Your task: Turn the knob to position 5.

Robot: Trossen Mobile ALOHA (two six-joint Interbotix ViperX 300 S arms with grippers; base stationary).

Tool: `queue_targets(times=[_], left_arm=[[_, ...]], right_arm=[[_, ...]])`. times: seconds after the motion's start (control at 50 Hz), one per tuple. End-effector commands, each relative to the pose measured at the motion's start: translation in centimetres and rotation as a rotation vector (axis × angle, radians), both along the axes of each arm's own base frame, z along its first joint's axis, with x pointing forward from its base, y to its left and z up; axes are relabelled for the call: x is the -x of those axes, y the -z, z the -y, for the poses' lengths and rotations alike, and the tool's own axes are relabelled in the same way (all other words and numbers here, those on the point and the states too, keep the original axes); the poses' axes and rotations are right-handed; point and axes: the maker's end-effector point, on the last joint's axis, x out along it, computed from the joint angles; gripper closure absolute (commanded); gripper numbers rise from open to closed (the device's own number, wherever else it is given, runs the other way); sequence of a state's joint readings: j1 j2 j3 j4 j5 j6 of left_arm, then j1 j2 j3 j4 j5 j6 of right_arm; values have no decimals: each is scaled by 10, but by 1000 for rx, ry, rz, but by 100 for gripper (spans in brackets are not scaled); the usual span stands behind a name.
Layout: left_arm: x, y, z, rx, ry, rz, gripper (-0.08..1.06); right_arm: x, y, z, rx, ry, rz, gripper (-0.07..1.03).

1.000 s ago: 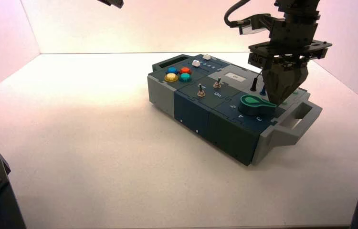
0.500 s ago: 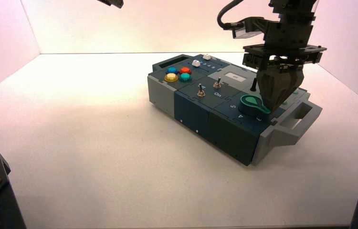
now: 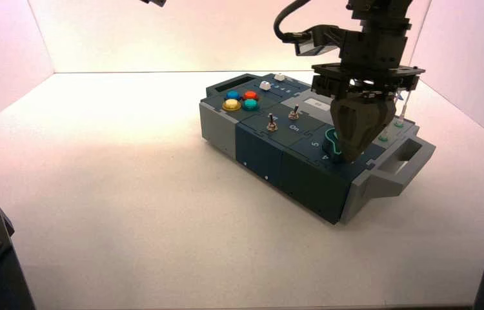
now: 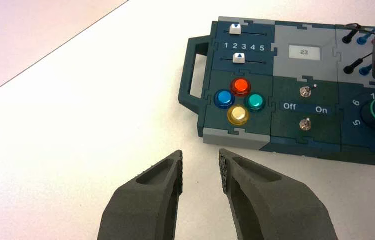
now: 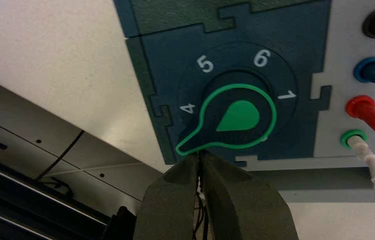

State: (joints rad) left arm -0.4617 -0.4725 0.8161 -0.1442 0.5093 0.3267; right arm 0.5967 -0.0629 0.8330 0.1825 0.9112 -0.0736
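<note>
Your right claw [image 5: 199, 154] is clenched on nothing, its tips down at the side of the green knob [image 5: 238, 120], close to the pointer's tip; whether they touch, you cannot tell. In the high view, you have that knob right of centre in the frame, on the box [image 3: 310, 171]. Its pointer sits just past the 4 [image 5: 187, 108], away from the 5 [image 5: 205, 64]. Your left claw [image 4: 200, 154] waits at the upper edge, left of centre, released

This looks like a robotics lab: a robot arm [image 3: 381, 39] reaches over a box of buttons, switches and plugged wires [image 3: 259, 148], set on a bare pale surface [image 3: 130, 213] with plain pale walls [image 3: 194, 39] around it.
</note>
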Motion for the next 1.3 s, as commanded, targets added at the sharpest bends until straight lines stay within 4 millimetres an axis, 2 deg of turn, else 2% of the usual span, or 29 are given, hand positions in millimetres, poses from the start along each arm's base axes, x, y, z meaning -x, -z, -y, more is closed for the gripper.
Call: queue_targets(times=[0.02, 0.68, 1.3], left_arm=[[-5, -17, 3, 21, 2, 44, 56], [-4, -20, 2, 24, 3, 53, 56], [-4, -21, 2, 27, 2, 55, 56]], right_arm=[[-8, -9, -12, -29, -12, 29, 97], [-23, -10, -34, -47, -32, 41, 97], [-38, -10, -43, -53, -34, 53, 97]])
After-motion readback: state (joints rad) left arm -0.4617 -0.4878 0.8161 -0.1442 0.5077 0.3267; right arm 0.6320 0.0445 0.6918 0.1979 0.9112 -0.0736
